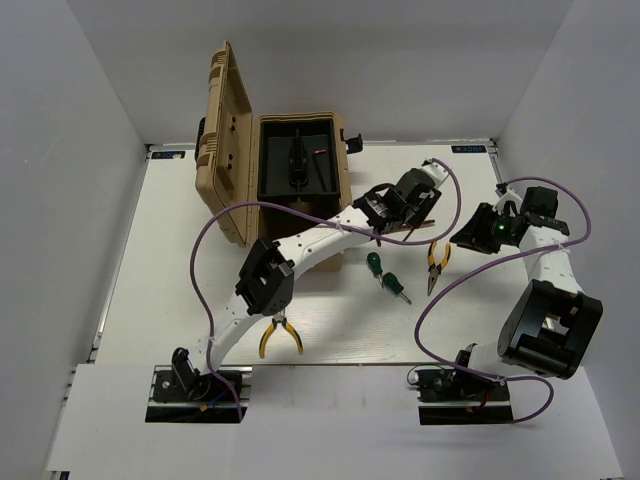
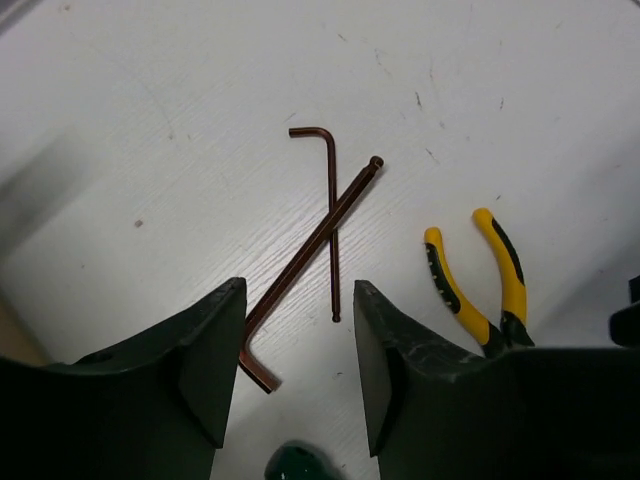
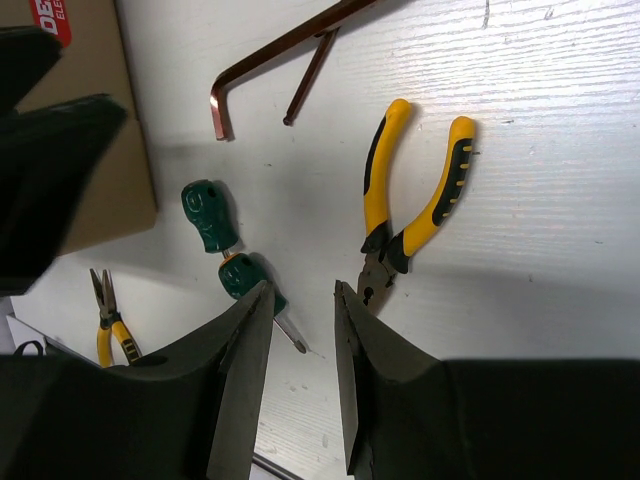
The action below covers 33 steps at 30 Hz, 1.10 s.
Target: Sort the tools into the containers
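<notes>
The tan toolbox [image 1: 232,140] stands open at the back left, its black inner tray [image 1: 275,180] showing. Two thin brown hex keys lie crossed [image 2: 333,220] [image 2: 300,265] on the white table. My left gripper [image 2: 298,345] is open well above them, touching neither. Yellow-handled pliers [image 2: 475,290] lie to their right. My right gripper [image 3: 300,290] is open and empty above the table, to the right of a green screwdriver [image 3: 250,280] and those pliers [image 3: 415,200]. A second green screwdriver [image 3: 208,215] lies beside the first. A second pair of pliers [image 1: 280,335] lies near the left arm's base.
The toolbox lid [image 1: 228,120] stands upright at the left of the box. My left arm [image 1: 300,250] stretches across the table's middle, with its purple cable looping beside it. White walls close the table at the back and on both sides.
</notes>
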Tool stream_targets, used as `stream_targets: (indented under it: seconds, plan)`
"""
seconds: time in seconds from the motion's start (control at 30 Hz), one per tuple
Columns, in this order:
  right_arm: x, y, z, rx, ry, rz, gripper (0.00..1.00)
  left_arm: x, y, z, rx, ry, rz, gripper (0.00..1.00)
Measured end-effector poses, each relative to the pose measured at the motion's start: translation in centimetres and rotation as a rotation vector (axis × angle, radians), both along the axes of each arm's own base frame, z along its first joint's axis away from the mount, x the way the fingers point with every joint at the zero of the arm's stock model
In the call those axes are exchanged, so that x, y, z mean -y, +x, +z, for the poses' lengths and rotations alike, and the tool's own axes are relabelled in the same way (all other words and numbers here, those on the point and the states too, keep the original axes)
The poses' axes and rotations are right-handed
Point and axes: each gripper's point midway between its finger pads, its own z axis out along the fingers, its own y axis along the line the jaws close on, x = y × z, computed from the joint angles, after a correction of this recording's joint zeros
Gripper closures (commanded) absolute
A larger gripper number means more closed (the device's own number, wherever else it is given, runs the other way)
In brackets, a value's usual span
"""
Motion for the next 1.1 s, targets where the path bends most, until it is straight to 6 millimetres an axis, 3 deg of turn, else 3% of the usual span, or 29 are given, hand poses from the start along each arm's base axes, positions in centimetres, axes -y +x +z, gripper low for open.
stream_targets:
  seconds: [0.27,0.43,0.73,0.9,1.1]
  plan:
    - [0.0,0.0,0.0,0.0,0.002,-0.001,0.62,0.0,0.9,-5.3,-0.046,0.078,-0.054,0.44]
    - [0.1,0.0,0.0,0.0,0.003,-0.002,0.62,-1.4,1.6,-7.7,-0.081,0.114,-0.055,0.45]
    - [0.1,0.0,0.0,0.002,0.008,0.001,0.62,-2.3,2.8,-9.7,-0.116,0.118,-0.085,0.46]
    - [0.2,0.0,-0.3,-0.007,0.012,-0.001,0.62,-1.7,2.3,-12.3,-0.149,0.135,-0.128,0.46]
    - [0.1,0.0,-0.3,-0.006,0.013,0.002,0.62,-0.9,1.2,-13.3,-0.164,0.141,-0.176,0.46]
